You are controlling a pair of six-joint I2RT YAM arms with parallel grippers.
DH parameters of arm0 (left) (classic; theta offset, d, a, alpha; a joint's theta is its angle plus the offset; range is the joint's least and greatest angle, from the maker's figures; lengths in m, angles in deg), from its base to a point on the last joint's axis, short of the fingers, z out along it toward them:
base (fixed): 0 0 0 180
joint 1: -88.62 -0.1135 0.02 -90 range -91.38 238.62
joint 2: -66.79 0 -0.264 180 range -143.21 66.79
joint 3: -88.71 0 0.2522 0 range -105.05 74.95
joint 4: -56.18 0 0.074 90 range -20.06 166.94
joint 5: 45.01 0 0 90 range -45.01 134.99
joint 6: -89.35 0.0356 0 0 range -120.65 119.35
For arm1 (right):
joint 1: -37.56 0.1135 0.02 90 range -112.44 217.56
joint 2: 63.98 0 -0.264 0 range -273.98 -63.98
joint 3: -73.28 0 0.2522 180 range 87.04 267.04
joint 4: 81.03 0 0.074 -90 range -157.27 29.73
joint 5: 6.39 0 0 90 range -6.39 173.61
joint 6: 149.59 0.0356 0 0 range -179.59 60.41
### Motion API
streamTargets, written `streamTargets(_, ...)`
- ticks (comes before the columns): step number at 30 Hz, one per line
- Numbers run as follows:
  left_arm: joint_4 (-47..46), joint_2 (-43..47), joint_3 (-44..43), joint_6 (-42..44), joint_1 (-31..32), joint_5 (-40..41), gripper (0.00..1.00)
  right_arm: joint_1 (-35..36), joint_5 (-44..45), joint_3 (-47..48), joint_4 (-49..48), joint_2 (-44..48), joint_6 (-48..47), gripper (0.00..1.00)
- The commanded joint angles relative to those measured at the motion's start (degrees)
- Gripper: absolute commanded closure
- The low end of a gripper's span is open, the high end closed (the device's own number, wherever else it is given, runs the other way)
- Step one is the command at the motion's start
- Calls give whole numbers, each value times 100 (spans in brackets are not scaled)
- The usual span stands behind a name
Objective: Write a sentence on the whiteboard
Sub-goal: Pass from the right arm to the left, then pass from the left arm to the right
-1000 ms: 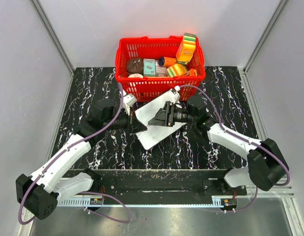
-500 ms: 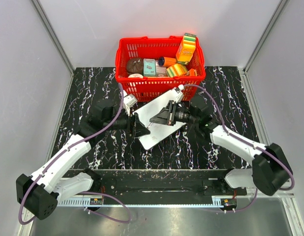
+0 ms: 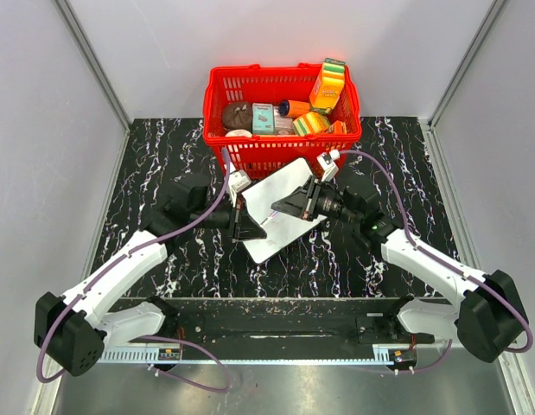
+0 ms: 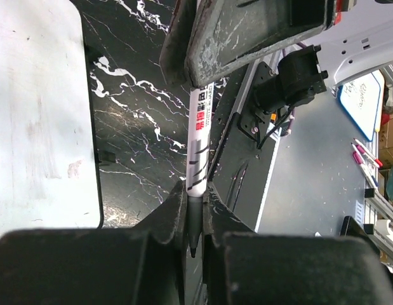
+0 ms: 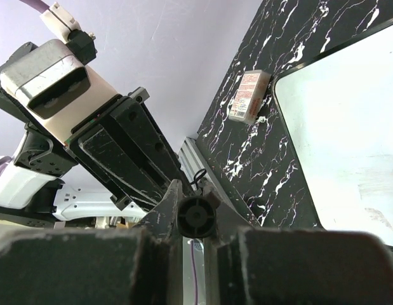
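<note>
Left tool narrow, clamped on marker low on barrel; dark tapered end pokes past fingers. Right tool also narrow, clamped on marker's far end. Pen spans both tools, over left part of whiteboard. Capped or bare: cannot tell.

Whiteboard flat, skewed, on black marbled surface, just before red basket. Face blank bar faint smudges; sentence not yet written.

Judgement: marker light, stiff, smooth, prone to twist; grip mid-barrel, firmly. Board thin, light, likely slides under nib; pin edge.
</note>
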Motion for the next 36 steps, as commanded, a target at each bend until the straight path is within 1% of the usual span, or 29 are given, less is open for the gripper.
streamTargets(1,-292,30,-174,102,-33,-218,100,60,-162,48,127,79,-274,73)
streamTargets(4,-134,65,-201,261,-33,-394,100,51,-101,22,241,237,-292,51)
streamTargets(6,-63,83,-192,305,-24,-507,100,51,92,13,373,360,-248,43)
streamTargets(7,-63,83,-192,305,-24,-543,100,60,93,-13,321,387,-170,41)
streamTargets(8,-63,83,-183,313,-24,-578,100,42,93,-22,259,431,-143,40)
streamTargets(11,-72,92,-174,349,-15,-719,100,60,-3,4,258,449,-125,41)
streamTargets(14,-54,100,-174,366,-6,-781,100,51,-82,74,355,440,-116,47)
streamTargets(17,-45,118,-174,384,11,-825,100,51,-214,83,312,422,-29,50)
streamTargets(18,-37,135,-166,384,3,-816,100,42,-258,75,285,413,-11,55)
streamTargets(20,-37,136,-148,384,11,-816,100,51,-311,57,276,413,24,57)
streamTargets(23,-37,144,-122,375,20,-825,100,51,-364,22,285,448,42,67)
streamTargets(24,-28,162,-113,375,20,-825,100,51,-390,22,285,466,33,69)
streamTargets(27,-28,197,-87,375,20,-755,100,51,-417,-13,373,519,24,82)
streamTargets(28,-28,197,-78,375,20,-754,100,60,-425,-22,373,545,33,96)
streamTargets(29,-28,206,-78,375,20,-746,100,51,-417,-57,399,563,33,100)
streamTargets(30,-28,215,-78,375,20,-676,96,51,-399,-75,434,580,25,100)
streamTargets(33,8,293,-17,366,20,-413,61,60,-189,-110,750,721,-142,100)
streamTargets(34,7,337,27,340,20,-264,37,60,-92,-92,916,834,-334,100)
streamTargets(35,16,381,63,236,20,-45,33,51,204,-40,1344,905,-458,100)
streamTargets(36,42,512,167,200,20,288,30,51,408,-13,1610,984,-598,100)
